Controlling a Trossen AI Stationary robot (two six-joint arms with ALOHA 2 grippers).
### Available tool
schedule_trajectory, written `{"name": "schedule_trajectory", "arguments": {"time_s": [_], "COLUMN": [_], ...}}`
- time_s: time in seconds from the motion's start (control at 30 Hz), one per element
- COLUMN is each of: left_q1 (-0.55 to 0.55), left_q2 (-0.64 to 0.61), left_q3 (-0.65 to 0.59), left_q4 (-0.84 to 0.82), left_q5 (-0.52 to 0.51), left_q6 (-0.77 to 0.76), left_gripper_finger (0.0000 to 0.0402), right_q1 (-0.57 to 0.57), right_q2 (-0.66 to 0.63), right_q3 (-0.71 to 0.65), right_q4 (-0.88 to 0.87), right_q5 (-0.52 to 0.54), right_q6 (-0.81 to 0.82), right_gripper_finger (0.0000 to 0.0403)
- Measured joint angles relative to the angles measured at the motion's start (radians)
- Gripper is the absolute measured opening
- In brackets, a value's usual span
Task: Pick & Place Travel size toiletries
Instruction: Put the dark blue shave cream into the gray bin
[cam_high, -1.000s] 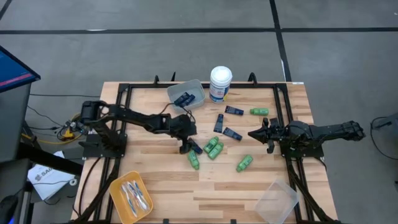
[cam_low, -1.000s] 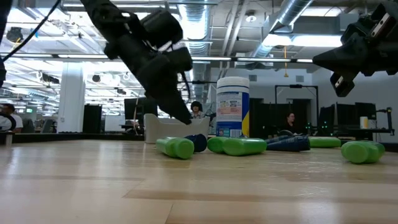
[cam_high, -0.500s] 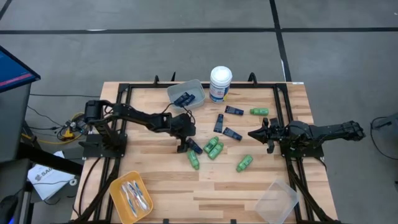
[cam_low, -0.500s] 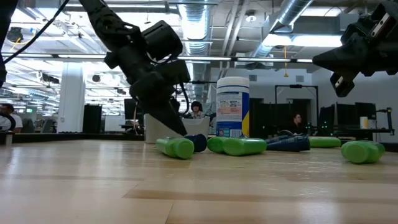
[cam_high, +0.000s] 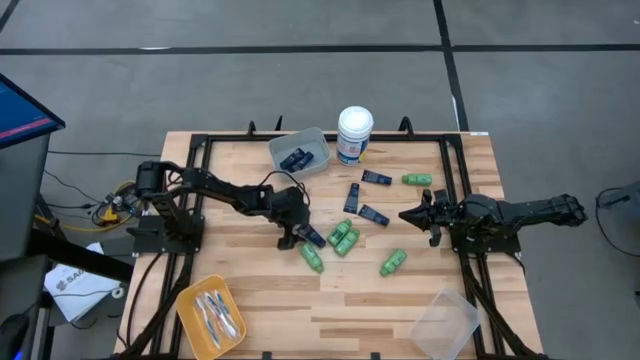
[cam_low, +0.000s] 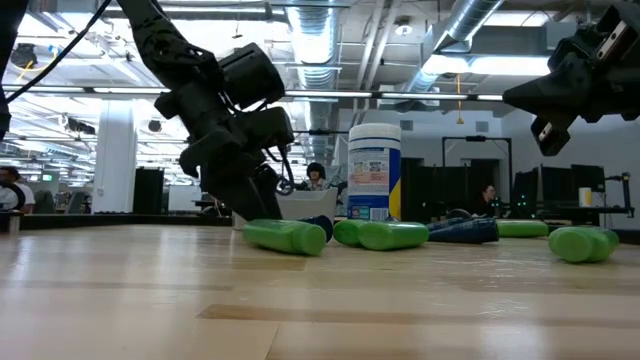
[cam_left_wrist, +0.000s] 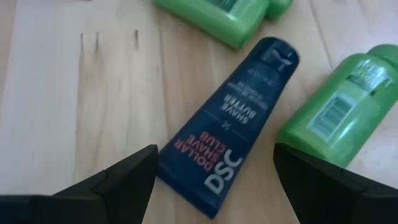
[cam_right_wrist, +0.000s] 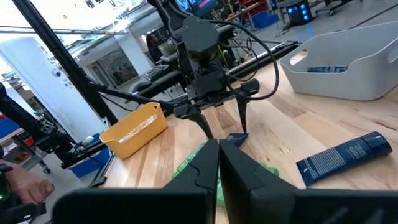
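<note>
The travel size toiletries lie scattered mid-table: green bottles (cam_high: 342, 238), navy tubes (cam_high: 375, 215), and toothbrushes in an orange bin (cam_high: 212, 312). My left gripper (cam_high: 297, 236) is low over the table and open. One flat navy tube (cam_left_wrist: 230, 124) lies on the wood between its two fingers (cam_left_wrist: 124, 180), cap end away from the gripper. A green bottle (cam_left_wrist: 336, 106) lies close beside the other finger. My right gripper (cam_high: 405, 214) hangs shut above the table's right side, with nothing in it. My left gripper slants down from the table's left with its fingers on either side of the navy tube, not touching it. One finger (cam_left_wrist: 311, 180) stands right beside the green bottle's lower end (cam_left_wrist: 292, 140); I cannot tell whether it touches.
A white bin (cam_high: 300, 152) with navy tubes and a tall white canister (cam_high: 355, 135) stand at the far edge. A clear container (cam_high: 445, 322) sits near the front right. More green bottles (cam_high: 393, 262) and tubes (cam_high: 352, 198) lie between the arms.
My left gripper has come down toward the table and a little toward its left edge, and rolled slightly, staying open over the navy tube. In the low view the green bottle beside it now shows more of its length, so it has turned a little.
</note>
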Motion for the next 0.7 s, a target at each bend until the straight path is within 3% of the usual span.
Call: {"name": "schedule_trajectory", "arguments": {"time_s": [0.23, 0.53, 0.7], "left_q1": [0.004, 0.001, 0.0], "left_q2": [0.0, 0.108, 0.113], "left_q3": [-0.007, 0.017, 0.018], "left_q4": [0.034, 0.109, 0.105], "left_q5": [-0.001, 0.057, 0.056], "left_q6": [0.061, 0.071, 0.065], "left_gripper_finger": [0.0315, 0.0315, 0.0294], "right_q1": [0.0, 0.0, 0.0], "right_q2": [0.0, 0.0, 0.0], "right_q3": [0.0, 0.0, 0.0], "right_q4": [0.0, 0.001, 0.001], "right_q5": [0.0, 0.0, 0.0], "right_q6": [0.0, 0.0, 0.0], "right_gripper_finger": [0.0006, 0.0006, 0.0006]}}
